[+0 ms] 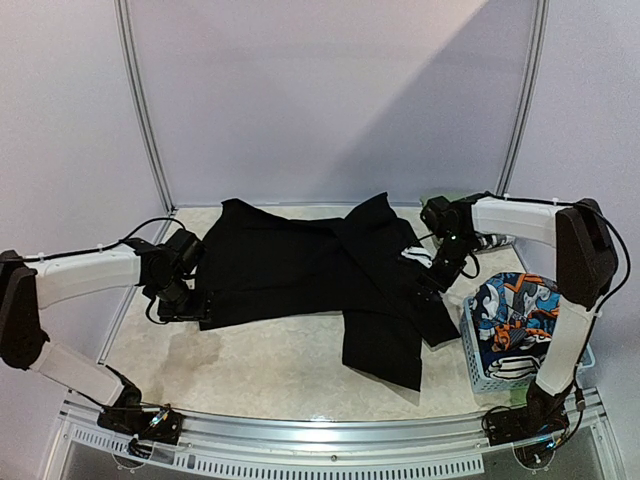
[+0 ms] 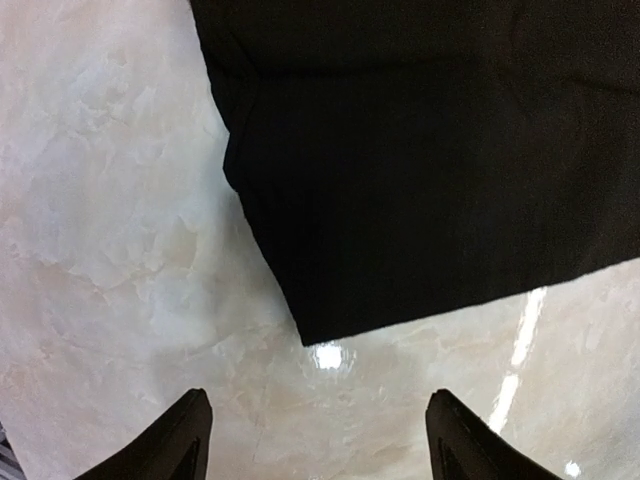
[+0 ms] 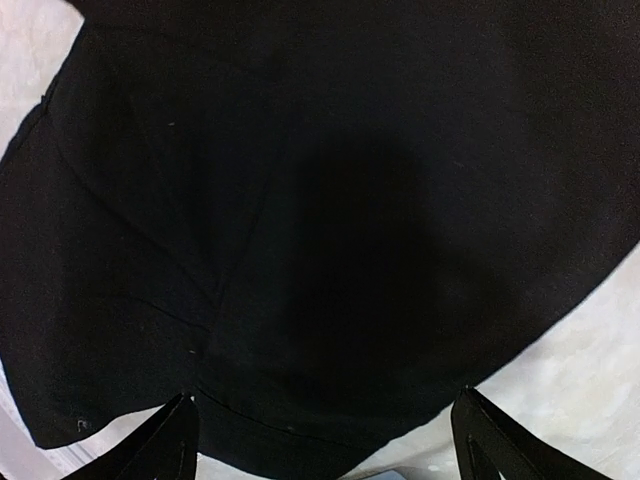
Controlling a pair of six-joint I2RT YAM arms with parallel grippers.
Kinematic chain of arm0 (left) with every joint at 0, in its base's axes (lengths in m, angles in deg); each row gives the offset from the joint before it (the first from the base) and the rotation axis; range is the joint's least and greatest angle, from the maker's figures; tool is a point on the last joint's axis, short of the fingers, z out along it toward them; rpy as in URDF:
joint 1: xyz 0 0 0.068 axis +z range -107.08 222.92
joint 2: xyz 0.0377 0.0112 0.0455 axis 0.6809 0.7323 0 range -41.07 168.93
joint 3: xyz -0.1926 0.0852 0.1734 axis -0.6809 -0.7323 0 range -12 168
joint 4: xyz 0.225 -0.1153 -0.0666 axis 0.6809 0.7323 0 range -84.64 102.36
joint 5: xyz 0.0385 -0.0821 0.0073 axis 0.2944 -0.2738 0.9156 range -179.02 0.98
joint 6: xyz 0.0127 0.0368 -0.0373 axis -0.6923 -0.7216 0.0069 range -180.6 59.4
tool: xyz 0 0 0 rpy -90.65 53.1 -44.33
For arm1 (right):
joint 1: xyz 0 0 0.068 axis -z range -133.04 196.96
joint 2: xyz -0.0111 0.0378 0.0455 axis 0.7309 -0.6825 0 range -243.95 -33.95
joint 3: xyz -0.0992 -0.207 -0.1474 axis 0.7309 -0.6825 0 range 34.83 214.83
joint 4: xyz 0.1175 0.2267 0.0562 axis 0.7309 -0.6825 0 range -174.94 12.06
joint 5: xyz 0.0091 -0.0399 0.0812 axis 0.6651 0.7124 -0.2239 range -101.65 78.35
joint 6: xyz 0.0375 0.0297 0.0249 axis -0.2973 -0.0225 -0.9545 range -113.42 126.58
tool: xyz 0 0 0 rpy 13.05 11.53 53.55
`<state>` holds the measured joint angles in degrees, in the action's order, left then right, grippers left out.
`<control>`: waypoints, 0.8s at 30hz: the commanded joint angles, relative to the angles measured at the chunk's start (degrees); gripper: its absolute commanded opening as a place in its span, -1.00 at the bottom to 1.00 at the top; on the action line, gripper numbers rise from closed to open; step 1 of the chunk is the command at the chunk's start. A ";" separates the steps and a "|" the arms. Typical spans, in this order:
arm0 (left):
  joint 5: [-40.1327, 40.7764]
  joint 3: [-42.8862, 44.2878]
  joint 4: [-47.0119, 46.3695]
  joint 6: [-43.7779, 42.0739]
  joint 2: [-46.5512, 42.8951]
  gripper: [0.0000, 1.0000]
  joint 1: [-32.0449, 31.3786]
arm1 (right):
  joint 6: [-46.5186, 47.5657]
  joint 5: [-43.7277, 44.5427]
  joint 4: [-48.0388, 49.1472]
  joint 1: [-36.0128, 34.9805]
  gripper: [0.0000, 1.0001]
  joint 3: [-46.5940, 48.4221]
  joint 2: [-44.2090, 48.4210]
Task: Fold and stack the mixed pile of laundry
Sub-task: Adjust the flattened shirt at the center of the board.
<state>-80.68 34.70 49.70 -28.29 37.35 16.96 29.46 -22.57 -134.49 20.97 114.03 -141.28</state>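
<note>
A large plain black garment [image 1: 320, 270] lies spread flat across the middle of the table. My left gripper [image 1: 188, 302] is open and empty just off its left corner. In the left wrist view that corner [image 2: 420, 180] lies ahead of the open gripper [image 2: 320, 440], over bare table. My right gripper [image 1: 436, 280] is open and empty above the garment's right edge. The right wrist view shows black cloth [image 3: 320, 220] filling the space ahead of the open gripper [image 3: 320, 440]. An orange-blue-white cartoon-print garment [image 1: 515, 312] sits in the basket. A black-and-white printed piece [image 1: 496, 241] shows behind the right arm.
The pale blue lattice basket [image 1: 478, 368] stands at the right front, close to the right arm's base. Something green [image 1: 432, 200] shows at the back beside the right wrist. White walls and metal poles close the back. The marbled tabletop [image 1: 270, 360] shows in front of the garment.
</note>
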 commanded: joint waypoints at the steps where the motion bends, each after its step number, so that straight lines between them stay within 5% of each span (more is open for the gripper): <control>1: -2.36 -2.49 -9.58 2.34 3.86 0.47 2.45 | 0.62 8.45 -1.17 -3.69 0.77 -0.44 -2.06; 8: -7.22 -3.78 -16.20 3.34 10.04 0.11 3.21 | -0.56 10.61 -2.12 -4.93 0.75 -0.89 -5.51; 12: -5.52 -3.60 -16.02 2.59 10.80 -0.12 3.23 | -1.80 10.56 -2.23 -5.43 0.58 -0.57 -7.40; 19: -4.97 -2.90 -16.33 -0.56 10.77 -1.00 3.21 | -3.06 8.24 -3.32 -5.60 -0.54 0.17 -8.92; 24: -3.35 -0.19 -8.20 -2.88 2.95 -1.00 2.95 | -2.88 6.16 -5.92 -5.61 -0.99 0.63 -4.41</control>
<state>-85.52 31.66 35.01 -28.57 46.90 19.85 26.55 -14.68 -137.46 15.63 114.05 -148.78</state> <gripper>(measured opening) 0.016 0.052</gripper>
